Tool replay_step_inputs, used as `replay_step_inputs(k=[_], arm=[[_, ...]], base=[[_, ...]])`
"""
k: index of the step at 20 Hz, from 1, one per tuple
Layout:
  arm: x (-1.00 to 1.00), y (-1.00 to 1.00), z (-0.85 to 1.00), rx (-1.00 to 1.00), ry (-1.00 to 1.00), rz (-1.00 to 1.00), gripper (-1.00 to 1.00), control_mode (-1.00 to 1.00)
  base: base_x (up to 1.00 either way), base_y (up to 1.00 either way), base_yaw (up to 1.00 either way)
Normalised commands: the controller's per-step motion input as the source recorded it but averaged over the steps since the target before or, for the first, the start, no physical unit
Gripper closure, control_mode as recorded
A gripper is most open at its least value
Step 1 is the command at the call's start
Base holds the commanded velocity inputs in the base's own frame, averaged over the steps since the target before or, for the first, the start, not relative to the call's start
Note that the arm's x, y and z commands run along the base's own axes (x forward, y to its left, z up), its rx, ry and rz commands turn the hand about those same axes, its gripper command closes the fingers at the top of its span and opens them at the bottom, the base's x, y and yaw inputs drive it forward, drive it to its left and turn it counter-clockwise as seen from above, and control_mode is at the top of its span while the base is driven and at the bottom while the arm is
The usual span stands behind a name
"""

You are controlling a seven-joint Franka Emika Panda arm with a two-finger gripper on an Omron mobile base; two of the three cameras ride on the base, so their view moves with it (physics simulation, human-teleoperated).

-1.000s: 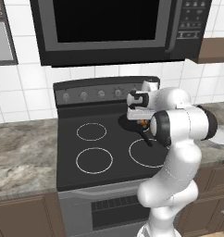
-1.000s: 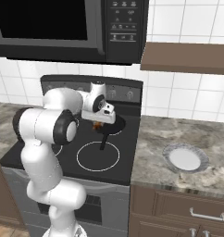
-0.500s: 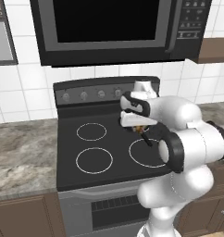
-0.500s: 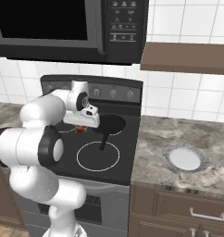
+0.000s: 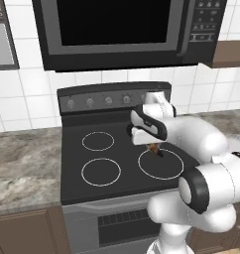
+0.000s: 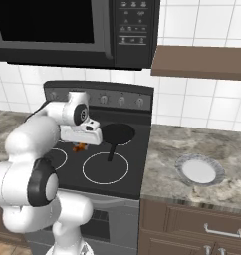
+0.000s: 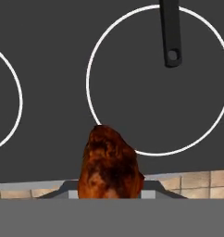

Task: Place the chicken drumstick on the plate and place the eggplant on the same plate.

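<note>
Chicken drumstick (image 7: pixel 110 162) hangs clamped in the gripper (image 5: pixel 152 146) above the stove, centre frame. Plate (image 6: pixel 198 170) sits bare on the counter (image 6: pixel 192 149), lower right; both placements remain, and the eggplant is unseen.

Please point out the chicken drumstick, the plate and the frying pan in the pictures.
Orange-brown chicken drumstick (image 7: pixel 110 163): hand view, middle of the meat.
Round whitish plate with grey rim (image 6: pixel 181 162): right base view, left rim.
Black frying pan (image 6: pixel 118 132): right base view, pan bottom.
</note>
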Motion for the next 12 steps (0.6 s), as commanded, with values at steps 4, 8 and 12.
replay_step_inputs(k=[4, 8, 12], arm=[[-0.45, -0.26, 0.11, 0.0, 0.0, 0.0, 1.0, -1.0], [-0.4, -0.16, 0.04, 0.0, 0.01, 0.0, 1.0, -1.0], [-0.2, -0.05, 0.07, 0.0, 0.05, 0.0, 1.0, -1.0]], base=[[0.0, 0.0, 0.0], [0.0, 0.0, 0.0], [0.0, 0.0, 0.0]])
